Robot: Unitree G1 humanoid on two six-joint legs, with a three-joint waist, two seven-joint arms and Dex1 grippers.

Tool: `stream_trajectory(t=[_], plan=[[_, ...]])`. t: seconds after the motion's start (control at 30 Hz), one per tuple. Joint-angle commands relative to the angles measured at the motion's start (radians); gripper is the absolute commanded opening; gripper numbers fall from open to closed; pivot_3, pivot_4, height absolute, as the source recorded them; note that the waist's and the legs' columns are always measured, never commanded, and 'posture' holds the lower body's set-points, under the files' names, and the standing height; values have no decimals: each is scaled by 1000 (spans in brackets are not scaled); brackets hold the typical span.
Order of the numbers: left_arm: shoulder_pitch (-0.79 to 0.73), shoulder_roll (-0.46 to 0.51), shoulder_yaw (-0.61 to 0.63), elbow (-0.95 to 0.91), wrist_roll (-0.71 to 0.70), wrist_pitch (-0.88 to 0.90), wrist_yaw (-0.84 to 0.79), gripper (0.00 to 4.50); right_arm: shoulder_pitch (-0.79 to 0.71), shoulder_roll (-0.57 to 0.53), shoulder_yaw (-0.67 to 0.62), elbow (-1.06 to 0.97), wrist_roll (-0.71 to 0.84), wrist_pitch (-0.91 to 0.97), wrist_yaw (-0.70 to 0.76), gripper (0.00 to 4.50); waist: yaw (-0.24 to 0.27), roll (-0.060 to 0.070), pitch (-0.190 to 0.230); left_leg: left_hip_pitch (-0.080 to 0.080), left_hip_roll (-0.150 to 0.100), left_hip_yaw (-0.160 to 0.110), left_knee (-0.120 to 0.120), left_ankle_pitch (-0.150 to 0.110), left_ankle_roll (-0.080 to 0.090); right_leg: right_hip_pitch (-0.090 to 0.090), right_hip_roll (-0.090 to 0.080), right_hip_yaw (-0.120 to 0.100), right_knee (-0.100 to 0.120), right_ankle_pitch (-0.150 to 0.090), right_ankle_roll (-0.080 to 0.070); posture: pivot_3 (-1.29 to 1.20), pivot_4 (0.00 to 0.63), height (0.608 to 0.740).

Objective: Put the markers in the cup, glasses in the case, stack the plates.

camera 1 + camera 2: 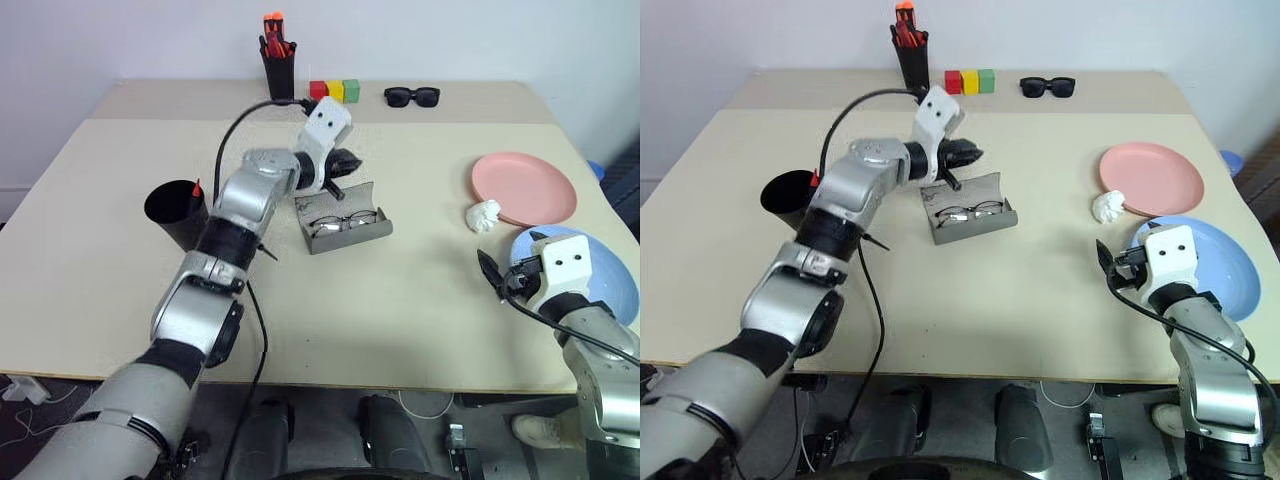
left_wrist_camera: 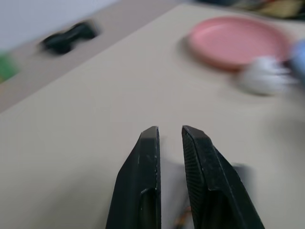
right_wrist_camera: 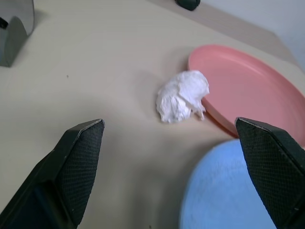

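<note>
The grey case [image 1: 970,190] lies open mid-table with the glasses [image 1: 343,222] inside it. My left gripper [image 1: 347,166] hovers just behind the raised lid; its fingers [image 2: 147,157] stand a narrow gap apart with nothing between them. At the left is the black cup [image 1: 178,212], with a red-ended marker [image 1: 196,187] poking up from it. On the right the pink plate [image 1: 525,188] sits behind the blue plate [image 1: 610,275], the two lying apart. My right gripper [image 3: 167,122] is wide open and empty at the blue plate's near-left edge.
A crumpled white tissue [image 1: 484,215] lies against the pink plate's rim. Along the back edge stand a black pen pot with orange-red pens [image 1: 279,60], three coloured blocks [image 1: 334,90] and black sunglasses [image 1: 412,96]. My left arm's cable arcs above the table beside the cup.
</note>
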Motion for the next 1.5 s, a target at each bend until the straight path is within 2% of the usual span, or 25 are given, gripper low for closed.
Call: stream_trajectory(t=[0.03, 0.23, 0.5, 0.67, 0.97, 1.27, 1.5], plan=[[-120, 1, -18, 175, 60, -57, -4, 1045, -20, -10, 9, -47, 52, -17, 56, 4500, -1, 0, 0, 0, 0, 0, -1, 0, 0, 0, 0, 0, 0, 0, 0, 0, 150, 740], [-246, 26, -68, 444, 153, -201, -113, 1045, -6, -75, 45, -52, 192, -109, 331, 4500, -5, 0, 0, 0, 0, 0, -2, 0, 0, -1, 0, 0, -1, -1, 1, 0, 150, 740], [-277, 54, -86, 597, 246, -293, -194, 1045, -71, -117, 27, 20, 313, -203, 531, 4500, -3, -2, 1, -1, 0, 0, -2, 0, 0, -1, 0, 0, -1, -1, 1, 0, 150, 740], [-289, 54, -84, 628, 282, -290, -193, 1045, -88, -127, 26, 45, 334, -240, 581, 4500, 0, -4, 3, -2, 0, 0, -1, 0, 0, -1, 0, 0, -1, -1, 1, 0, 150, 740], [-287, 49, -88, 646, 332, -283, -233, 1045, -75, -115, 45, 33, 329, -266, 578, 4500, -3, -4, 3, -2, 0, 0, -1, 0, 0, -2, 0, 0, 0, -1, 1, 0, 150, 740], [-294, 54, -82, 609, 317, -243, -484, 1045, -65, -109, 48, 50, 310, -289, 565, 4500, -2, -4, 3, -2, 0, 0, -1, 0, 0, -2, 0, 0, 0, -1, 1, 0, 150, 740], [-272, 63, -93, 520, 315, -188, -610, 1045, -64, -110, 43, 73, 305, -309, 557, 4500, -3, -4, 3, -2, 0, 0, -1, 0, 0, -2, 0, 0, 0, -1, 1, 0, 150, 740]])
